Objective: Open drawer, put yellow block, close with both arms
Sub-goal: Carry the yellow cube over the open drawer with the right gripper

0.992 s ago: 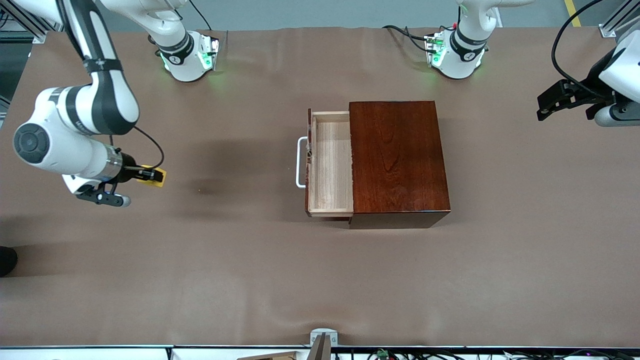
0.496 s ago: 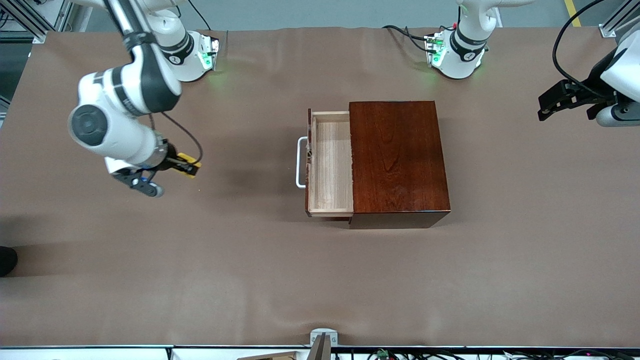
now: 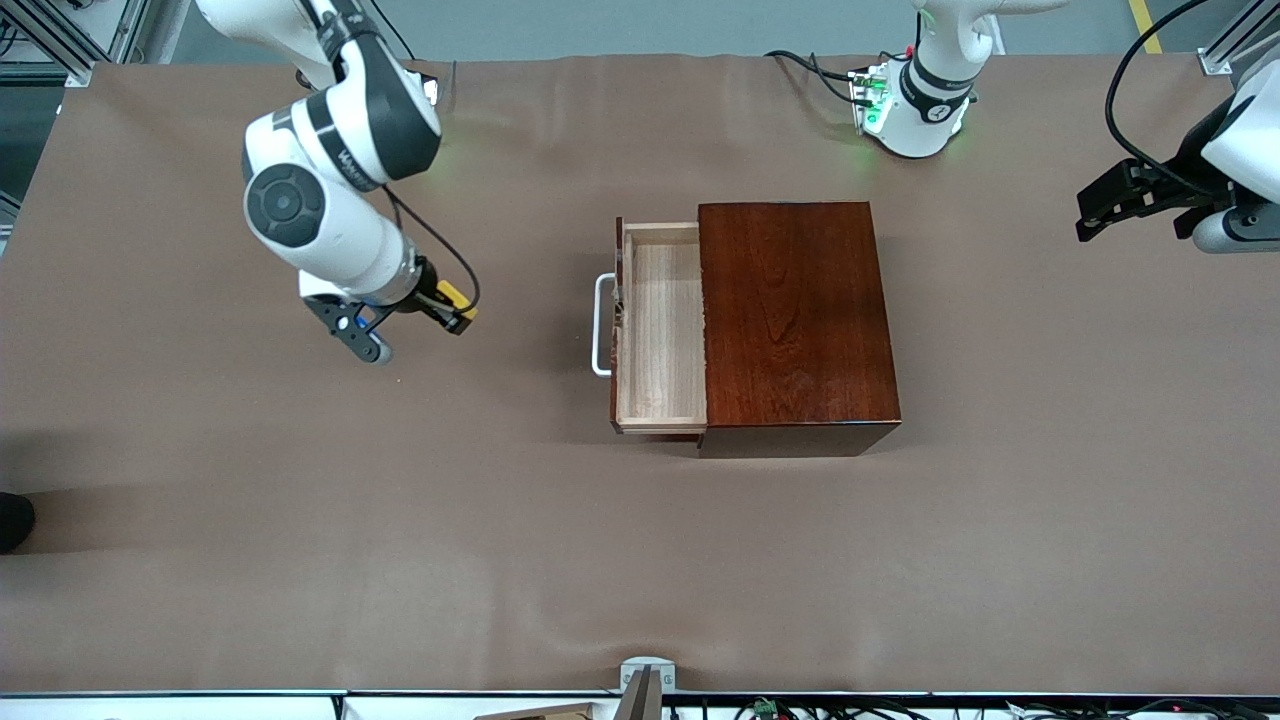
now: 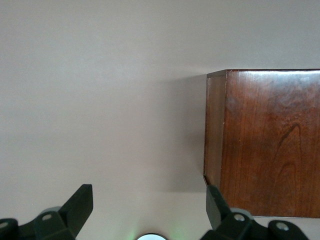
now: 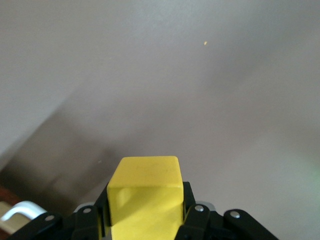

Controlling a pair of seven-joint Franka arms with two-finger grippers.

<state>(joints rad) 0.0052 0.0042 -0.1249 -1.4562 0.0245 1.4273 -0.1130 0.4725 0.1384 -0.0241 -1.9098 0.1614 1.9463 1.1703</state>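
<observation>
The drawer [image 3: 660, 330] stands pulled out of the dark mahogany box [image 3: 795, 315], its light wood tray empty and its white handle [image 3: 600, 325] toward the right arm's end. My right gripper [image 3: 458, 312] is shut on the yellow block [image 3: 455, 297], up in the air over bare table between the right arm's end and the handle. The right wrist view shows the yellow block [image 5: 145, 197] clamped between the fingers. My left gripper [image 3: 1095, 210] is open and empty, in the air over the table's edge at the left arm's end; the left wrist view shows the box [image 4: 265, 142].
The brown table cover [image 3: 400, 520] lies flat all round the box. The two green-lit arm bases [image 3: 915, 110] stand along the table's edge farthest from the front camera. A small grey mount [image 3: 645, 675] sits at the nearest edge.
My right arm has swung toward the drawer, carrying the yellow block from near the right arm's end to roughly midway to the handle. The left arm has barely moved.
</observation>
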